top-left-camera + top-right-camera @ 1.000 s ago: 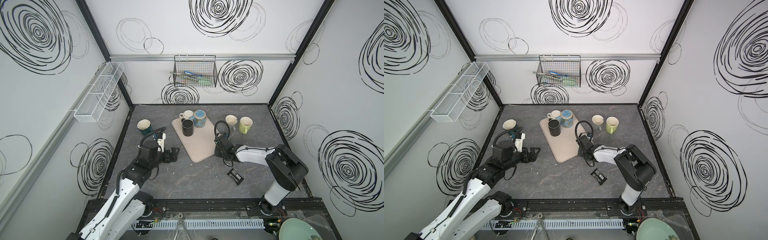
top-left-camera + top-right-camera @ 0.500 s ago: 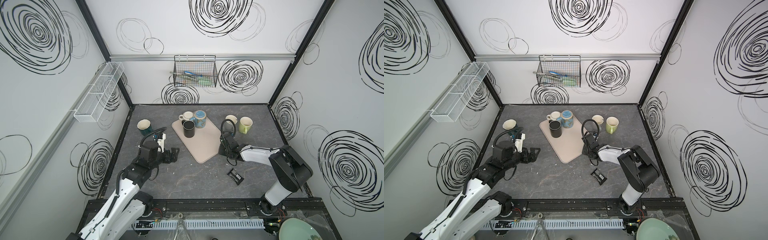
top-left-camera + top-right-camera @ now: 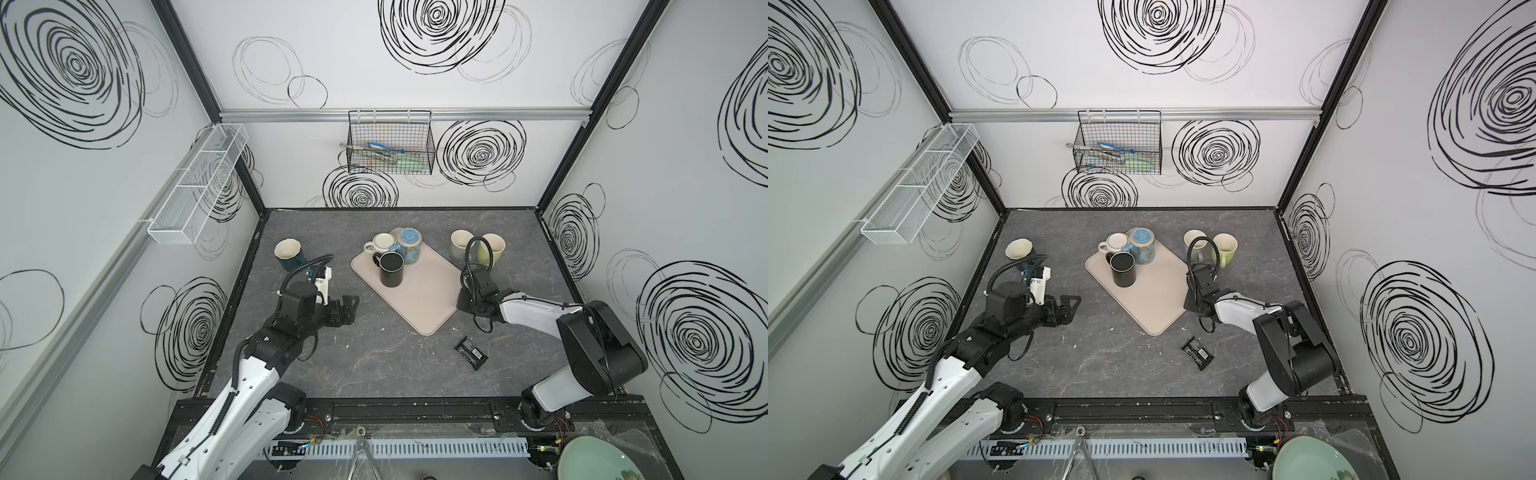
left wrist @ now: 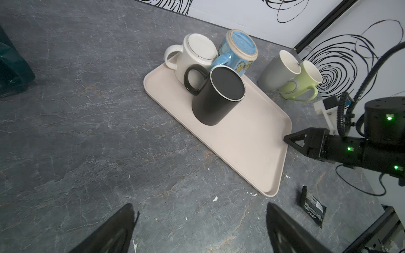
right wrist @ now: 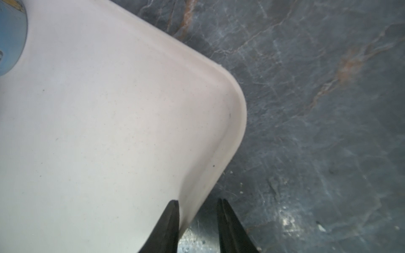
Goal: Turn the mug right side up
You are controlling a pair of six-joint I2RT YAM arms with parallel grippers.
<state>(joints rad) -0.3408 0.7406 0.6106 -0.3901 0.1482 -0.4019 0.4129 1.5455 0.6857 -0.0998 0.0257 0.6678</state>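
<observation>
The right gripper (image 5: 196, 200) is slightly parted astride the rim of the tray (image 5: 238, 114), the left gripper (image 4: 199, 204) is held wide open and empty above the table (image 4: 87, 131), and nothing is judged done: the black mug (image 3: 391, 269), white mug (image 3: 383, 243) and blue mug (image 3: 409, 241), mid-frame in both top views, are found base-up on it.

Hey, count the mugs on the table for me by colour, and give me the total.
teal mug: 1
white mug: 1
blue mug: 1
black mug: 1
grey mug: 1
green mug: 1
Total: 6
</observation>
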